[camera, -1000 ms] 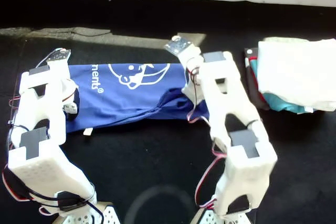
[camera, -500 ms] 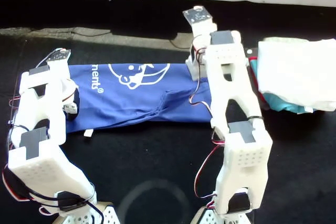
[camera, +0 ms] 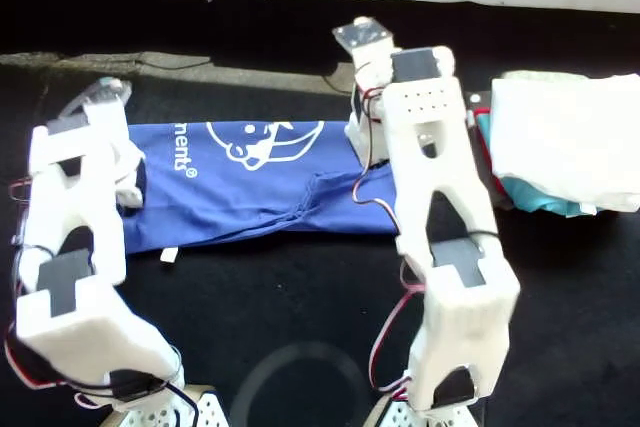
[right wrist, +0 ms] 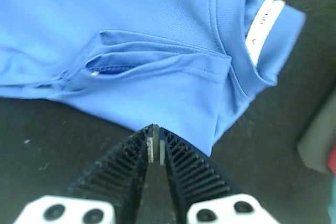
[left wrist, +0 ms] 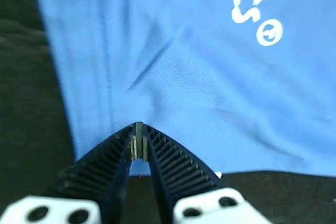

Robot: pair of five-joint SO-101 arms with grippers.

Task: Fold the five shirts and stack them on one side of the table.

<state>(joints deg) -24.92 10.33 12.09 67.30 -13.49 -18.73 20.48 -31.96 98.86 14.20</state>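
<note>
left gripper (left wrist: pixel 138 148) closed, ribbed tips pressed together, poised over the shirt (camera: pixel 250 182) just inside its near edge at the left end; whether touching the cloth, cannot tell. right gripper (right wrist: pixel 155 145) likewise closed tip to tip, at the shirt's near edge toward the right end, over the line where blue cloth meets black table (camera: pixel 300 307).

edges and room: shirt spread flat and long across the middle of the table, left end under the left arm (camera: pixel 75 197), right end under the right arm (camera: pixel 435 167). near edge slightly wavy, with a small white tag (camera: pixel 168 253) poking out onto the table toward the left. far edge fairly straight, with a strip of table beyond it. wide bare stretch of table in front of the shirt, between the two arm bases.

on the shirt: white print (camera: pixel 250 137) along the far half, left of centre. sleeve (right wrist: pixel 157 56) folded over the body near the right gripper, creased. white label (right wrist: pixel 265 22) at the right end.

around: stack (camera: pixel 565 142) of folded shirts on the right side of the table, white on top, teal showing beneath, close to the shirt's right end. in the high view, right arm rising between shirt and stack, covering most of the gap.
</note>
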